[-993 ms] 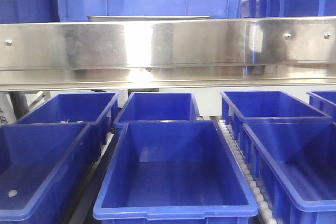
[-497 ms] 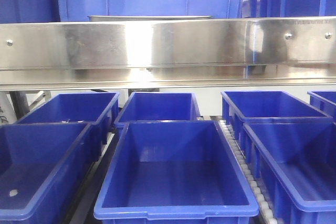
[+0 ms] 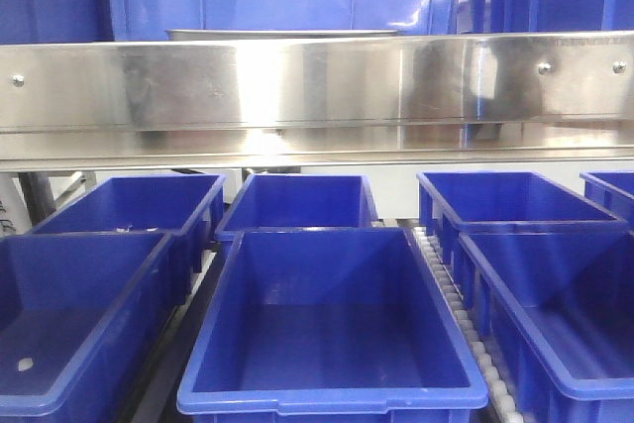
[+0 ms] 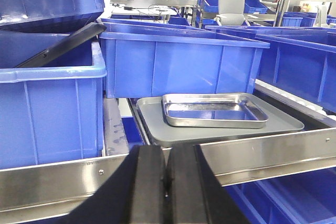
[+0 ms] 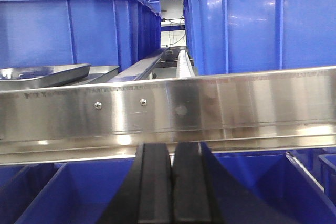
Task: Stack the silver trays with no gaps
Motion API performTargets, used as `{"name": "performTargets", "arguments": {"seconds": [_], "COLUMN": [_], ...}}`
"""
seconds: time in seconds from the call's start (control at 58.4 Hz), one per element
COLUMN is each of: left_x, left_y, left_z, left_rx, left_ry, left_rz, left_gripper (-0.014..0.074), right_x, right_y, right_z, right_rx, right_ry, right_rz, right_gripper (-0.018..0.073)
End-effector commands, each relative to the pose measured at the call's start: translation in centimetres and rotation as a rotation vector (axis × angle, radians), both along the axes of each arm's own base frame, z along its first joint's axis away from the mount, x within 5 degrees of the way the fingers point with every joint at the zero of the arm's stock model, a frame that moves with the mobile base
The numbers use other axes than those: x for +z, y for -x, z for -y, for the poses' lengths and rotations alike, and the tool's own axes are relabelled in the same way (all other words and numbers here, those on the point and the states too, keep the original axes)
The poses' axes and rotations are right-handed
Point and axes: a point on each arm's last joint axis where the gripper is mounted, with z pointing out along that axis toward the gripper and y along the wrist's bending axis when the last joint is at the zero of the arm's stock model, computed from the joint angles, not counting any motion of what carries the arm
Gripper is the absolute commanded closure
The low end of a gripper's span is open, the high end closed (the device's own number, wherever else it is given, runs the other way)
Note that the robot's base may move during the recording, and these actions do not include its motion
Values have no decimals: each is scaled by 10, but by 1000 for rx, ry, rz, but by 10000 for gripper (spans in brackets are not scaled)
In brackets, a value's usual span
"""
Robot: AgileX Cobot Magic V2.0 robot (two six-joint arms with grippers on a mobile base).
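A shiny silver tray (image 4: 212, 109) lies inside a wider, duller silver tray (image 4: 157, 129) on the upper shelf, turned slightly askew to it. In the front view the trays show only as a thin silver rim (image 3: 282, 34) above the rail. In the right wrist view they sit at the far left (image 5: 44, 75). My left gripper (image 4: 166, 153) is shut and empty, below and in front of the trays, on the near side of the steel rail. My right gripper (image 5: 171, 148) is also shut and empty, below the rail and to the right of the trays.
A broad steel rail (image 3: 317, 86) with screw heads runs across in front of the upper shelf. Deep blue bins (image 3: 327, 314) fill the lower level on roller tracks (image 3: 466, 329). More blue bins (image 4: 178, 61) stand behind and beside the trays.
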Motion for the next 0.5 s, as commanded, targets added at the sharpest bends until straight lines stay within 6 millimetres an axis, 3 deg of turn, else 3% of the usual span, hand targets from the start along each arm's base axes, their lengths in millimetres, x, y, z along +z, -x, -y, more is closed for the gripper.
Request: {"name": "performTargets", "arguments": {"seconds": [0.0, 0.479], "left_x": [1, 7], "left_y": [1, 0], "left_z": [0, 2], "left_rx": [-2, 32], "left_ry": [16, 51], "left_rz": [14, 95], "left_gripper": [611, 611], "right_x": [2, 2], "right_y": [0, 0], "right_z": [0, 0], "right_rx": [-5, -5], "right_ry": [2, 2], "right_rz": [26, 26], "right_gripper": [640, 640]}}
